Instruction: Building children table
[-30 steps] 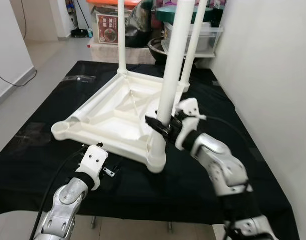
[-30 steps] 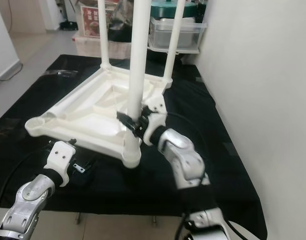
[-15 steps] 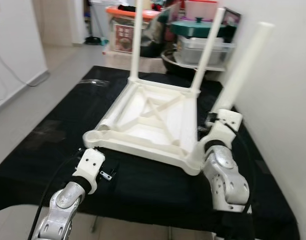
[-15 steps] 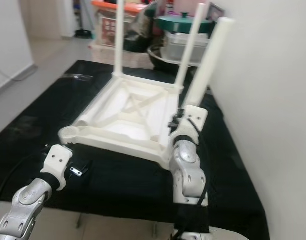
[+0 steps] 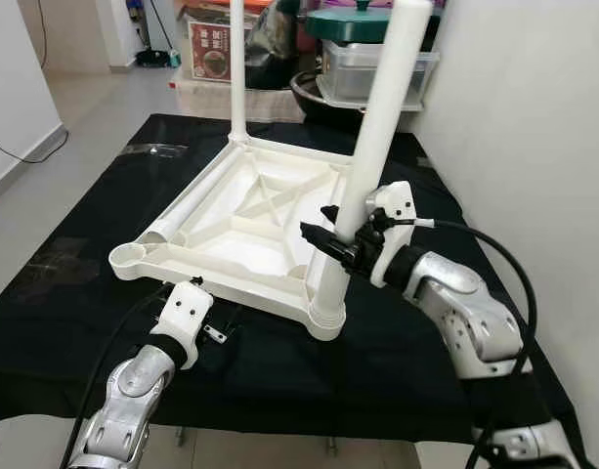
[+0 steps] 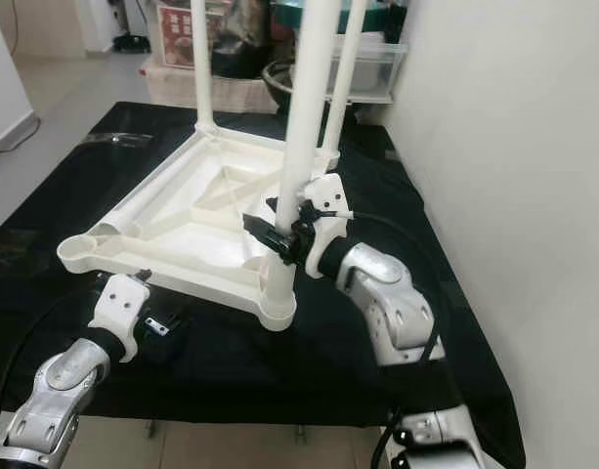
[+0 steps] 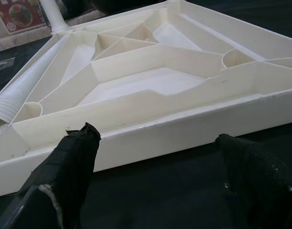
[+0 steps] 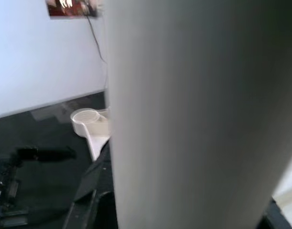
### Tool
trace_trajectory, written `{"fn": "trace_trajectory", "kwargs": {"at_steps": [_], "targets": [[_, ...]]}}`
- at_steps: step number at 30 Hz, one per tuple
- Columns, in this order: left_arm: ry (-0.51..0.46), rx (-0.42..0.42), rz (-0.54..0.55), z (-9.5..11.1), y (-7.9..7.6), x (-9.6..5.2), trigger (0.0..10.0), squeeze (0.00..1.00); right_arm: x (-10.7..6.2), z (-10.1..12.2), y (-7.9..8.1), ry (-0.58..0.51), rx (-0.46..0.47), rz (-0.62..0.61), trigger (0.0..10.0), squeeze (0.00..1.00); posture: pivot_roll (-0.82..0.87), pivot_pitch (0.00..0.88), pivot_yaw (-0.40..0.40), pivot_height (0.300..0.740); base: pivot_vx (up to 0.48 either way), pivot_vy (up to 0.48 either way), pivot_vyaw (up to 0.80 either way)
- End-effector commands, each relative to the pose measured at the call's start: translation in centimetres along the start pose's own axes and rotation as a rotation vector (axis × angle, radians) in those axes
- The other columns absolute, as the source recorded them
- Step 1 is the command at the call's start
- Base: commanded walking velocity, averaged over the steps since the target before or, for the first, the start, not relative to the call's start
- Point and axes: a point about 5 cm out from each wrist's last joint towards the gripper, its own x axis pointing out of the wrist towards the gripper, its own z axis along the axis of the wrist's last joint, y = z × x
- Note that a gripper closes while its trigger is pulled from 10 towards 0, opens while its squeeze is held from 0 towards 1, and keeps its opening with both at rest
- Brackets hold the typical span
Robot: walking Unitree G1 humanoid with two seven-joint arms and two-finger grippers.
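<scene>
a white plastic children's table top (image 5: 242,227) lies upside down on the black cloth (image 5: 104,210) that covers the desk, its ribbed underside facing up, sitting toward the middle of the desk and reaching close to the front edge. two thin white legs (image 5: 237,68) stand upright in the sockets at its far corners. a thicker white leg (image 5: 369,156) stands in the socket at the front right corner, leaning slightly toward the right edge of the desk. the front left corner socket (image 5: 130,258) is open, and a loose leg (image 5: 187,212) lies flat along the left rim of the top, its ribbed end by that socket.

the right gripper (image 5: 330,234) is on the thick leg a little above the socket, its black fingers pinching the leg from both sides; in the right wrist view the leg (image 8: 193,109) stands right up against the camera.

the left gripper (image 7: 155,176) sits low at the front edge of the desk, just before the front rim of the top, its fingers (image 7: 72,162) spread apart and holding nothing, resting near the cloth.

behind the desk stand storage boxes (image 5: 377,73) and a green lid (image 5: 350,21).
</scene>
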Motion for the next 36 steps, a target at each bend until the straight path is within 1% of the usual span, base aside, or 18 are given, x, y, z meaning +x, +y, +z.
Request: {"fn": "trace_trajectory", "kwargs": {"at_steps": [1, 3, 5, 6, 7, 10, 12, 13, 16, 17, 18, 25, 26, 29, 33, 34, 35, 36], "targets": [[0.003, -0.005, -0.004, -0.1, -0.1, 0.1, 10.0, 0.0, 1.7, -1.5, -0.4, 0.065, 0.036, -0.123, 0.0, 0.0, 0.05, 0.0, -0.101, 0.74, 0.0, 0.0, 0.0], [0.003, -0.005, -0.004, -0.1, -0.1, 0.1, 10.0, 0.0, 1.7, -1.5, -0.4, 0.065, 0.036, -0.123, 0.0, 0.0, 0.05, 0.0, -0.101, 0.74, 0.0, 0.0, 0.0], [0.002, -0.006, -0.001, -0.1, -0.1, 0.0, 10.0, 0.0, 1.8, -3.4, -2.8, 0.108, 0.17, -0.601, 0.0, 0.0, 0.05, 0.0, -0.106, 0.74, 0.0, 0.0, 0.0], [0.002, -0.006, -0.001, -0.1, -0.1, 0.0, 10.0, 0.0, 1.8, -3.4, -2.8, 0.108, 0.17, -0.601, 0.0, 0.0, 0.05, 0.0, -0.106, 0.74, 0.0, 0.0, 0.0], [0.005, -0.007, 0.0, -0.2, -0.1, -0.1, 10.0, 0.0, 0.7, -4.6, -3.7, 0.13, 0.253, -0.848, 0.0, 0.0, 0.05, 0.0, -0.106, 0.74, 0.0, 0.0, 0.0], [0.008, -0.009, 0.001, -0.3, -0.1, -0.2, 10.0, 0.0, -0.9, -5.8, -4.0, 0.146, 0.311, -1.042, 0.0, 0.0, 0.05, 0.0, -0.104, 0.74, 0.0, 0.0, 0.0], [0.01, -0.01, -0.002, -0.3, -0.2, -0.4, 10.0, 0.0, -3.5, -7.0, -2.5, 0.173, 0.323, -1.236, 0.0, 0.0, 0.04, 0.0, -0.092, 0.74, 0.0, 0.0, 0.0], [0.011, -0.01, -0.004, -0.4, -0.2, -0.3, 10.0, 0.0, -3.2, -7.0, -1.2, 0.178, 0.313, -1.169, 7.3, 0.0, 0.02, 0.0, -0.081, 0.74, 0.0, 0.0, 0.0], [0.012, -0.01, -0.006, -0.4, -0.2, -0.3, 10.0, 0.0, -2.8, -7.0, -0.3, 0.179, 0.309, -1.105, 7.3, 0.0, 0.02, 0.0, -0.081, 0.74, 0.0, 0.0, 0.0], [0.01, -0.01, -0.015, -0.4, -0.3, -0.1, 10.0, 0.0, -2.0, -6.0, 0.7, 0.128, 0.274, -0.98, 10.0, 0.0, 0.02, 0.0, -0.077, 0.74, 0.0, 0.0, 0.0], [0.007, -0.01, -0.023, -0.3, -0.4, 0.1, 10.0, 0.0, -1.3, -4.8, 1.1, 0.062, 0.264, -0.865, 10.0, 1.0, 0.01, 0.0, -0.075, 0.74, 0.0, 0.0, 0.0], [-0.004, -0.016, -0.024, 0.1, -0.3, 0.6, 10.0, 0.0, 0.5, -1.1, 0.5, -0.067, 0.194, -0.602, 10.0, 1.0, 0.01, 0.0, -0.076, 0.74, 0.0, 0.0, 0.0], [-0.005, -0.017, -0.022, 0.1, -0.2, 0.7, 10.0, 0.0, 0.8, -0.3, 0.2, -0.079, 0.167, -0.515, 10.0, 0.01, 0.01, 0.0, -0.079, 0.74, 0.0, 0.0, 0.0], [-0.005, -0.017, -0.022, 0.0, -0.4, 0.6, 10.0, 0.0, 1.1, 0.5, 0.1, -0.084, 0.075, -0.243, 10.0, 0.0, 0.03, 0.0, -0.09, 0.74, 0.0, 0.0, 0.0], [-0.007, -0.018, -0.015, 0.1, -0.4, 0.4, 10.0, 0.0, 1.3, 0.3, 0.1, -0.04, 0.007, -0.058, 10.0, 0.0, 0.04, 0.0, -0.108, 0.74, 0.0, 0.0, 0.0], [-0.007, -0.02, -0.008, 0.1, -0.3, 0.3, 10.0, 0.0, 1.6, 0.2, 0.1, -0.032, 0.036, -0.013, 8.5, 0.0, 0.05, 0.0, -0.109, 0.74, 0.0, 0.0, 0.0], [-0.007, -0.02, -0.008, 0.1, -0.3, 0.3, 10.0, 0.0, 1.6, 0.2, 0.1, -0.032, 0.036, -0.013, 8.5, 0.0, 0.05, 0.0, -0.109, 0.74, 0.0, 0.0, 0.0], [-0.004, -0.02, -0.004, 0.0, -0.2, 0.2, 10.0, 0.0, 2.1, -0.1, 0.0, -0.027, 0.055, 0.009, 4.1, 0.0, 0.05, 0.0, -0.109, 0.74, 0.0, 0.0, 0.0]]}}
